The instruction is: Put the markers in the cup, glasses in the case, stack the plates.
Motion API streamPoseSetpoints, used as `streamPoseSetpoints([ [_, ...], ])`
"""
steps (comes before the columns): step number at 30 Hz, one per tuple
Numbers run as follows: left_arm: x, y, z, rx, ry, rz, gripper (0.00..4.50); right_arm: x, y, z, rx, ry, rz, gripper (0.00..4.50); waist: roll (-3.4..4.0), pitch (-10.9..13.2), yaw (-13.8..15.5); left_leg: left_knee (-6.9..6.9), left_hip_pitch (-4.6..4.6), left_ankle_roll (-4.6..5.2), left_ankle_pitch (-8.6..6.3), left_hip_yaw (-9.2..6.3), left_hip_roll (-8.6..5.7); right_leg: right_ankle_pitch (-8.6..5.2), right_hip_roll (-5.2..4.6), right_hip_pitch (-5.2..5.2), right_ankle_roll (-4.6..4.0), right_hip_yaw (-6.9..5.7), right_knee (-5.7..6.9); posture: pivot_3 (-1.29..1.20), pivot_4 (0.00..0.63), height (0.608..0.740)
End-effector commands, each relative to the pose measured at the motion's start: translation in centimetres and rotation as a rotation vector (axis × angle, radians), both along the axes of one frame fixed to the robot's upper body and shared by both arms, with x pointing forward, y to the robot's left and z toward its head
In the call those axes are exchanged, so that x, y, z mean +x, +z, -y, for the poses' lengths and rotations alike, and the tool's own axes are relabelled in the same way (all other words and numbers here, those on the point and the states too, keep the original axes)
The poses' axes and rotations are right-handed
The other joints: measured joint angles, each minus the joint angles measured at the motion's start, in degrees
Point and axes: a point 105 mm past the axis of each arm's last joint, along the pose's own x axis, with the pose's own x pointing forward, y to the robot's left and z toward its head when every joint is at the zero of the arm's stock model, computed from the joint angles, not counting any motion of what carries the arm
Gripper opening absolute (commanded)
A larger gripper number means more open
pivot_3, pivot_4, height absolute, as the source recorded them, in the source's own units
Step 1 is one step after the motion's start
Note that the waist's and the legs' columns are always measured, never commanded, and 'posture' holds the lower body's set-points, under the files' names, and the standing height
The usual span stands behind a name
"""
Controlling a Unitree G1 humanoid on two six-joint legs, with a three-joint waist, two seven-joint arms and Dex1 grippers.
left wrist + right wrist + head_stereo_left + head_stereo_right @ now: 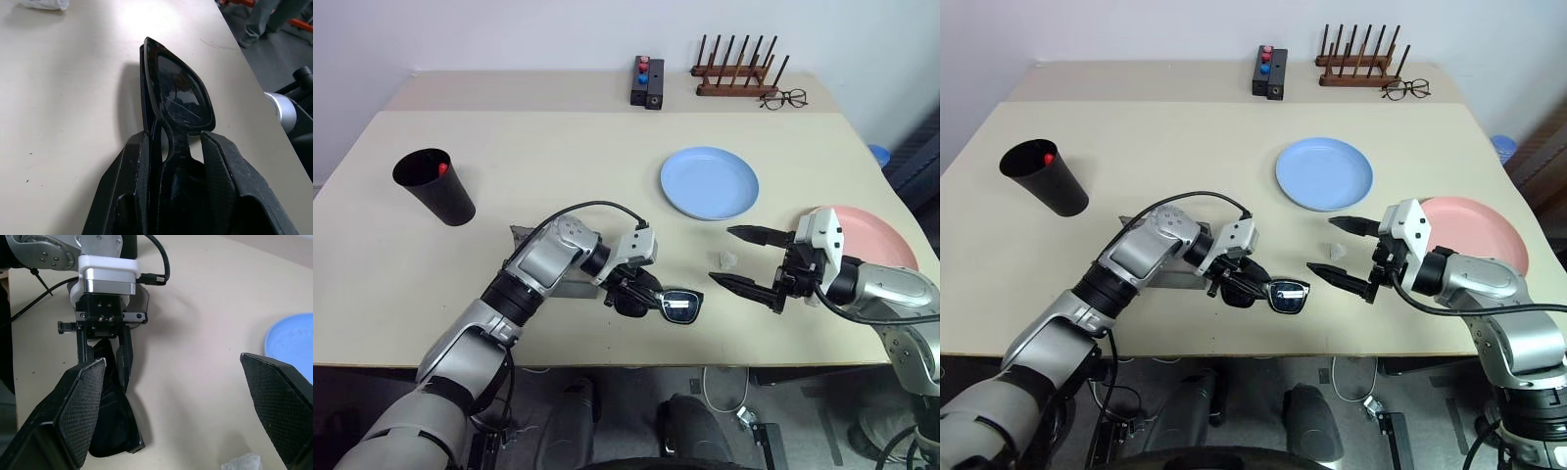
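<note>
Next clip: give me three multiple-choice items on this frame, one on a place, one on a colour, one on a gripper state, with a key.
1. Where do the sunglasses lie?
A. in the cup
B. near the table's front edge, between the left gripper's fingers
C. on the blue plate

2. What colour is the plate by the right arm?
A. pink
B. green
C. white

3. How is the left gripper?
A. wide open over the cup
B. closing around the sunglasses' frame
C. holding a marker

Key: 1 B, the sunglasses are between the left gripper's fingers, low over the tabletop. 2 A, the pink plate lies beside the right arm, the blue plate farther back. 3 B, the left wrist view shows both fingers flanking the frame at its bridge.
</note>
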Motion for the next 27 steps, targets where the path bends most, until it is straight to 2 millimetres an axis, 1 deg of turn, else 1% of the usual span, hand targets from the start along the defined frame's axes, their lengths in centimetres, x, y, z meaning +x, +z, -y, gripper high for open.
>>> streamPoseSetpoints([
  [1,-0.6,0.2,0.2,0.001,-0.030,0.008,0.31,0.1,0.9,-0.2,0.008,0.003,0.047,4.50,0.03,0.0,0.0,0.00,0.00,0.00,0.00,0.00,0.00,0.00,0.00,0.01,0.00,0.00,0.00,0.00,0.150,0.740],
  [2,-0.5,0.3,0.3,-0.002,-0.029,0.015,0.03,0.2,0.8,-0.2,0.008,0.004,0.046,4.50,0.08,-0.1,0.1,0.00,0.03,0.00,0.00,0.00,0.00,0.00,-0.01,0.06,0.00,0.00,0.00,0.00,0.150,0.740],
  [7,-0.3,1.2,0.7,-0.040,-0.014,0.022,0.03,0.3,0.8,-0.4,0.005,0.009,0.046,4.50,0.16,-0.1,0.1,0.16,0.07,0.15,0.11,-0.06,-0.02,-0.01,-0.07,0.22,-0.04,-0.04,-0.01,0.00,0.150,0.740],
  [13,-0.2,3.2,1.1,-0.102,0.023,-0.058,0.03,0.6,0.7,-0.3,0.004,0.007,0.049,4.50,0.16,-0.1,0.1,0.49,-0.09,0.29,0.04,-0.06,-0.01,-0.04,-0.23,0.23,-0.11,0.00,-0.01,0.00,0.150,0.740],
  [16,-0.2,5.4,1.3,-0.149,0.032,-0.122,0.03,0.8,0.6,-0.4,0.001,0.009,0.050,4.50,0.15,-0.1,0.1,0.51,-0.17,0.32,0.03,-0.07,-0.01,0.00,-0.21,0.17,-0.03,-0.02,-0.01,0.00,0.150,0.740],
  [18,-0.2,7.5,1.0,-0.178,0.021,-0.151,0.03,0.8,0.7,-0.5,0.005,0.012,0.052,4.50,0.15,0.0,0.0,0.51,-0.19,0.33,0.02,-0.07,-0.01,0.01,-0.19,0.14,-0.02,-0.02,-0.01,0.00,0.150,0.740],
  [20,-0.1,9.1,0.7,-0.197,0.022,-0.156,0.03,0.9,0.7,-0.5,0.006,0.013,0.052,4.50,0.15,0.0,0.0,0.49,-0.22,0.34,0.01,-0.06,-0.01,0.02,-0.12,0.10,0.00,-0.04,-0.01,0.00,0.150,0.740],
  [21,0.0,9.5,0.5,-0.194,0.029,-0.160,0.03,0.9,0.7,-0.5,0.006,0.014,0.052,4.50,0.15,0.0,0.0,0.48,-0.22,0.35,0.01,-0.06,-0.01,0.03,-0.09,0.10,0.02,-0.05,-0.01,0.00,0.150,0.740],
  [23,0.1,10.3,-0.6,-0.167,0.032,-0.136,0.03,1.0,0.7,-0.4,0.007,0.016,0.052,4.50,0.16,0.0,-0.2,0.46,-0.20,0.36,0.00,-0.05,-0.02,0.06,-0.08,0.10,0.08,-0.06,-0.01,0.00,0.150,0.740],
  [25,0.0,11.0,-2.1,-0.134,0.031,-0.120,0.03,1.0,0.7,-0.4,0.006,0.019,0.053,4.50,0.17,0.0,-0.6,0.41,-0.18,0.36,0.00,-0.04,-0.02,0.07,-0.06,0.09,0.10,-0.06,-0.01,0.00,0.150,0.740],
  [27,0.2,11.0,-4.1,-0.071,0.047,-0.083,0.03,1.2,0.7,-0.4,0.007,0.020,0.054,4.50,0.18,0.0,-1.0,0.35,-0.16,0.36,0.00,-0.04,-0.01,0.07,-0.04,0.08,0.09,-0.06,0.00,0.00,0.150,0.740],
])
